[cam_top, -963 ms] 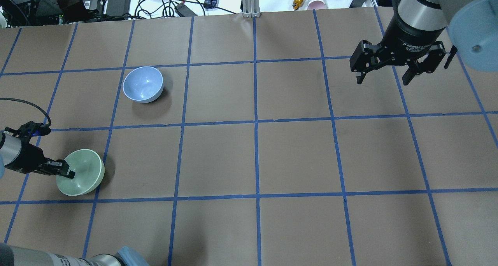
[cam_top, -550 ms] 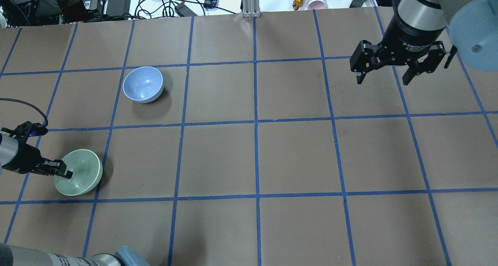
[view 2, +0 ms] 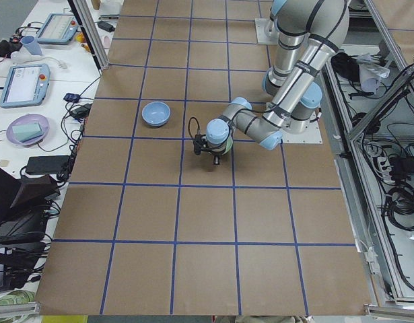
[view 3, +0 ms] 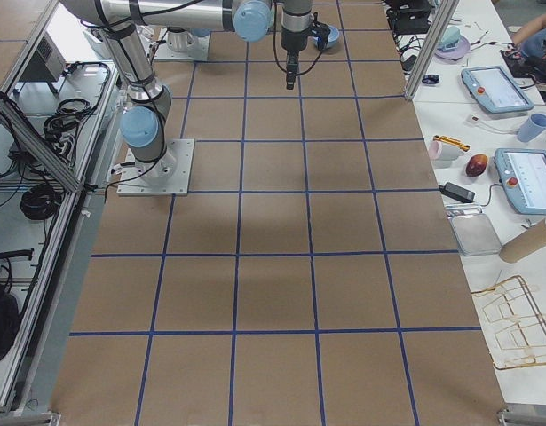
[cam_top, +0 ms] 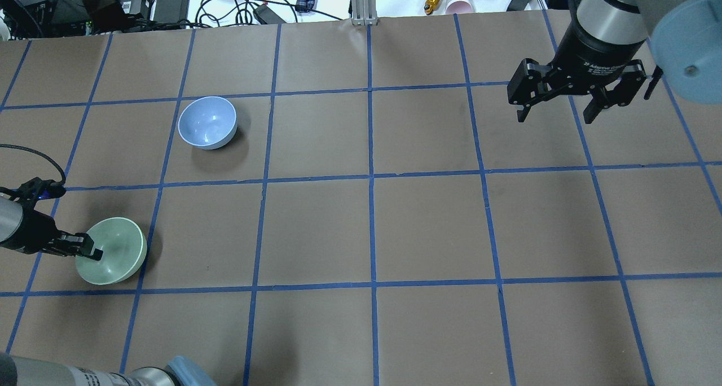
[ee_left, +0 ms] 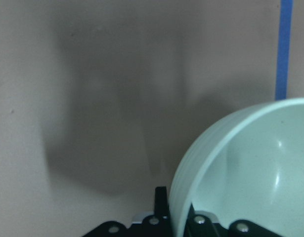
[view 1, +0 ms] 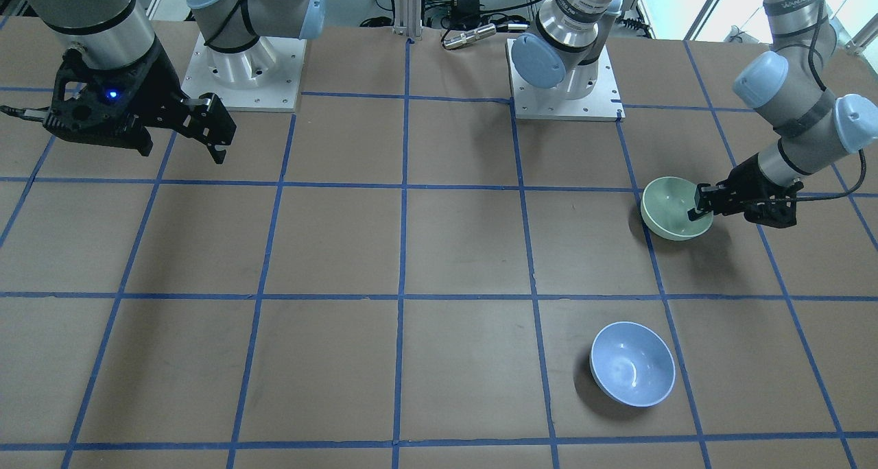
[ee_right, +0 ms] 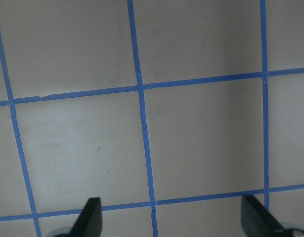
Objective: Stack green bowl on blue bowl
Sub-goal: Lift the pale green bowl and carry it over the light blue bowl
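Note:
The pale mint-green bowl point(cam_top: 113, 251) is at the table's left side, resting on the table. My left gripper point(cam_top: 93, 252) is shut on its rim, one finger inside and one outside. It also shows in the front view point(view 1: 674, 207) with the left gripper point(view 1: 701, 205), in the left wrist view point(ee_left: 250, 173), and in the left side view point(view 2: 223, 142). The periwinkle-blue bowl point(cam_top: 207, 122) stands upright further back, apart from it; it also shows in the front view point(view 1: 632, 363) and the left side view point(view 2: 156, 113). My right gripper point(cam_top: 558, 106) is open and empty, high over the back right.
The brown table point(cam_top: 428, 228) carries a grid of blue tape lines. Cables, power bricks, a pink cup point(cam_top: 459, 5) and tools lie beyond its far edge. The arm bases point(view 1: 566, 78) stand on white plates at the robot's side.
My left gripper has drawn the green bowl slightly toward the table's left edge. The blue bowl and the right arm have not moved.

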You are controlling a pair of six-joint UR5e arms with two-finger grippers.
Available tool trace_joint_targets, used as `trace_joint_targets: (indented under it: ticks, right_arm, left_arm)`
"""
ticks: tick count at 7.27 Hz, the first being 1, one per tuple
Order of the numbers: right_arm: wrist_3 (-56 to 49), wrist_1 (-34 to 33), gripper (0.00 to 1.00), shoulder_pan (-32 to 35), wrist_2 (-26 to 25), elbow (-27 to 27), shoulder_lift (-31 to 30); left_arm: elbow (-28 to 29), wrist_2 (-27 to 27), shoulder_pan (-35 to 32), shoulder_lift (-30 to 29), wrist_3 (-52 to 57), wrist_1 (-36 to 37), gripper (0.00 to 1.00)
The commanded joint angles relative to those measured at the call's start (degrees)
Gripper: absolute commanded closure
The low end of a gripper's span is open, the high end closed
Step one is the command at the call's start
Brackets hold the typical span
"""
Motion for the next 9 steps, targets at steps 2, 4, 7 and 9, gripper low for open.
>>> trace_joint_targets:
  ticks: [2,4,7,9]
  right_arm:
    - [0.0,0.0,0.00,0.0,0.0,0.0,0.0]
    - [0.0,0.0,0.00,0.0,0.0,0.1,0.0]
    - [0.0,0.0,0.00,0.0,0.0,0.0,0.0]
    - [0.0,0.0,0.00,0.0,0.1,0.0,0.0]
  left_arm:
    - [1.6,-3.0,-0.1,1.3,-0.2,-2.3,1.00]
    - [9.1,-7.9,-0.6,1.9,-0.8,-14.3,1.00]
    - [19.8,-11.3,-6.5,1.4,-7.1,-21.2,1.00]
    - [25.3,-11.6,-13.5,0.0,-16.4,-22.7,1.00]
